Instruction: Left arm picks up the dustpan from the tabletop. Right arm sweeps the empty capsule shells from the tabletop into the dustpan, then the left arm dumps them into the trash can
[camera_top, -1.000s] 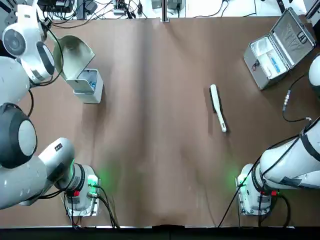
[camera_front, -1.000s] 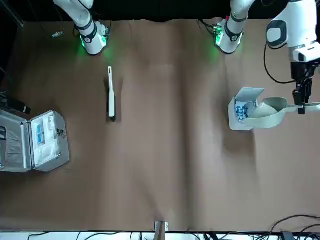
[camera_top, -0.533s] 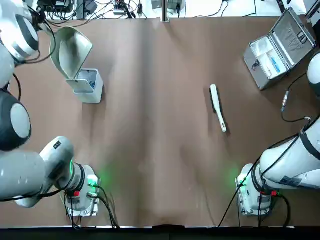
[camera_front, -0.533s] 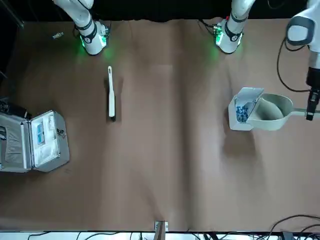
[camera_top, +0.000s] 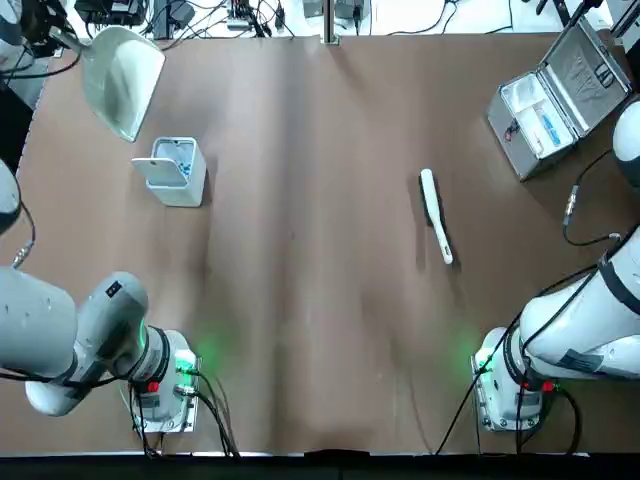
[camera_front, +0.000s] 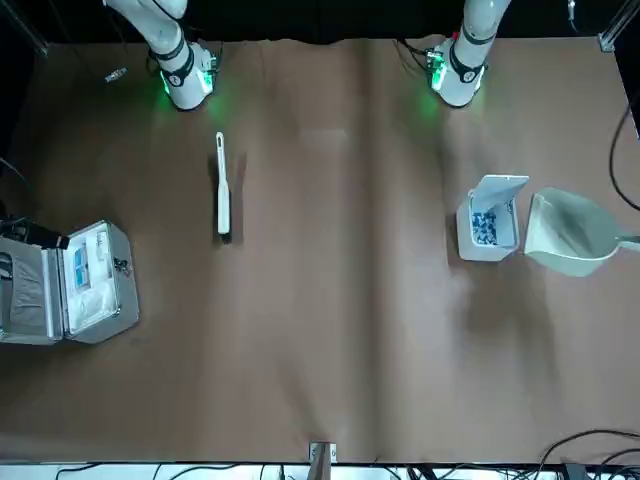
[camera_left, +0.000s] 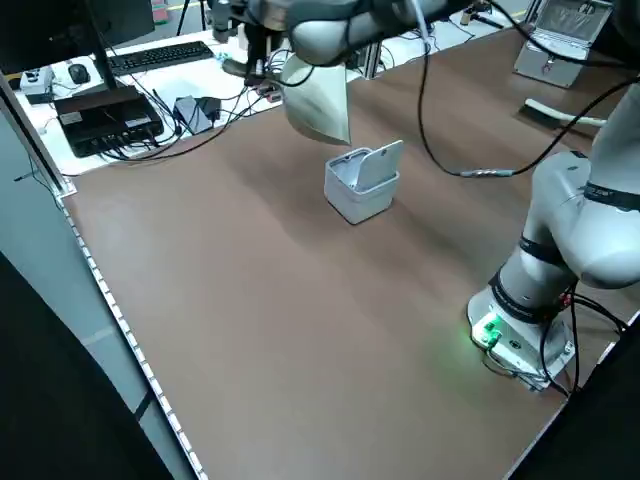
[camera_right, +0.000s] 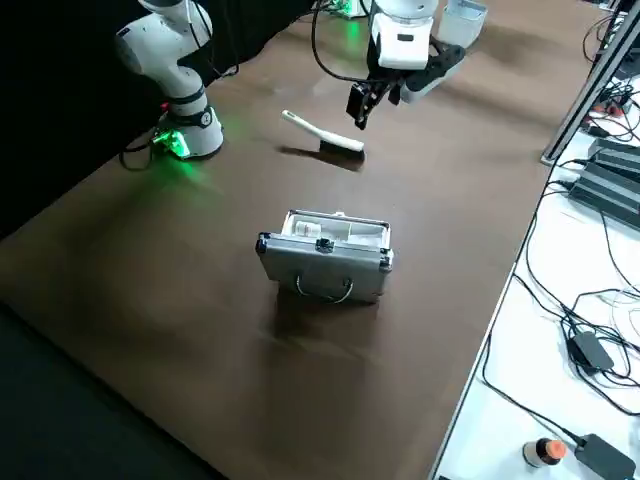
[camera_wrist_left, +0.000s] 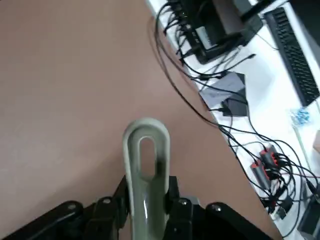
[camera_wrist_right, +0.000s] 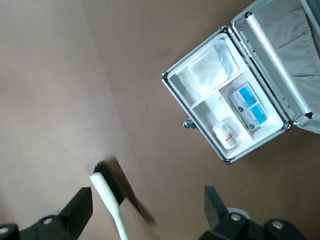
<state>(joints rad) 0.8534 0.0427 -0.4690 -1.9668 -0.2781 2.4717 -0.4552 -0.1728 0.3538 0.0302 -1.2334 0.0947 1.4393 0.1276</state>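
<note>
The cream dustpan (camera_top: 122, 78) hangs in the air beyond and to the left of the grey trash can (camera_top: 175, 170), apart from it, mouth tilted down. My left gripper (camera_wrist_left: 146, 200) is shut on its thin handle (camera_wrist_left: 146, 160) near the table's far left corner. The can's lid stands open over a bluish inside (camera_front: 485, 225). No empty capsule shells show on the tabletop (camera_top: 320, 250) or in the pan. My right gripper (camera_wrist_right: 147, 220) hovers open, with nothing in it, high over the right side of the table.
A slim white brush (camera_top: 435, 215) lies on the table right of centre. An open metal case (camera_top: 560, 95) sits at the far right corner. Cables and a keyboard lie past the table's far left edge (camera_left: 150, 60).
The left arm has drawn the dustpan away from over the trash can, toward the far left corner. The brush and case have stayed put; the right arm has lowered its gripper a little.
</note>
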